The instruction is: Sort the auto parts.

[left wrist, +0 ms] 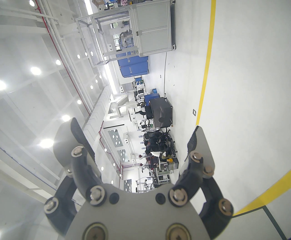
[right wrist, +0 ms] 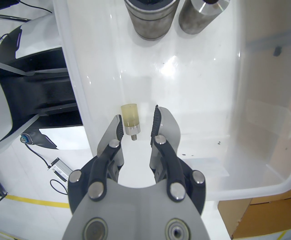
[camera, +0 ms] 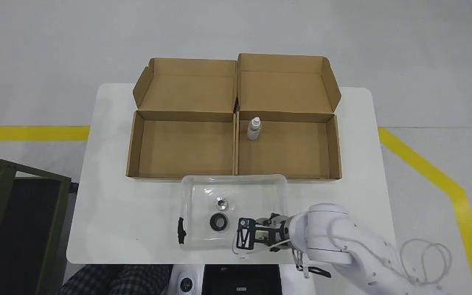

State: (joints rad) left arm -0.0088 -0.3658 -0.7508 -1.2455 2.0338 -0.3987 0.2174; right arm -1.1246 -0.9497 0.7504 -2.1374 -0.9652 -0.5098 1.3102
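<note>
- Right gripper (right wrist: 137, 118) hangs over the translucent white plastic bin (right wrist: 250, 191), its two ribbed fingers spread apart with nothing clamped.
- Between those fingers, on the bin floor, lies the small yellowish cylinder with a metal base and threaded stud (right wrist: 130, 117). It sits just beside one finger, with a gap to the other, and close to the bin wall on the robot's side.
- Farther along the bin floor, two parts stand side by side: a grey steel sleeve with a black core (right wrist: 150, 18) and a shiny steel cylinder (right wrist: 200, 16).
- Seen from above, the right gripper (camera: 247, 234) is at the bin's (camera: 232, 178) near rim, beside the sleeve (camera: 219, 220).
- A small black piece (camera: 180, 230) lies against the bin's side away from the right arm; what it is I cannot tell.
- Beyond the bin's far wall, two open brown cardboard boxes (camera: 184, 171) (camera: 295, 171) touch side by side on the white table (camera: 110, 192). A small white bottle (camera: 254, 129) stands in the one on the right arm's side.
- Left gripper (left wrist: 136, 126) has its fingers wide apart with nothing between them, and points away from the bin toward a factory hall.
</note>
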